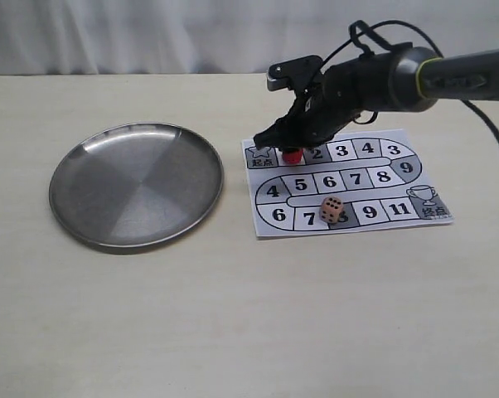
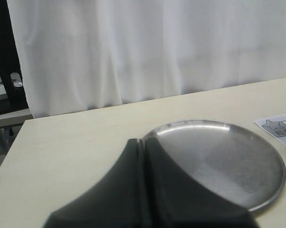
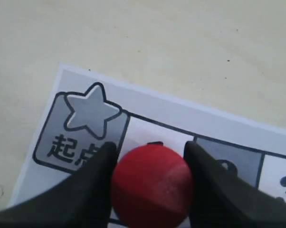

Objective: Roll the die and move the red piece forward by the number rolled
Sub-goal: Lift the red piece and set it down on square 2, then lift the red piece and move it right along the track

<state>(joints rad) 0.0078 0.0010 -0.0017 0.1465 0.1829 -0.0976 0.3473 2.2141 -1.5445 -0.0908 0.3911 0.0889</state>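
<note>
The red piece (image 1: 292,154) stands on the first square of the printed game board (image 1: 273,191), just beside the star start square (image 3: 90,111). My right gripper (image 1: 289,148) reaches down over it. In the right wrist view the red piece (image 3: 152,185) fills the gap of the right gripper (image 3: 150,145), and both black fingers touch its sides. The tan die (image 1: 332,210) lies on the board's bottom row between squares 7 and 9, apart from the gripper. My left gripper (image 2: 143,141) is shut with nothing in it, held well back from the plate.
A round steel plate (image 1: 136,184) lies left of the board, with nothing in it; the left wrist view shows the plate (image 2: 228,156) and a corner of the board (image 2: 281,128). A white curtain hangs behind the table's far edge.
</note>
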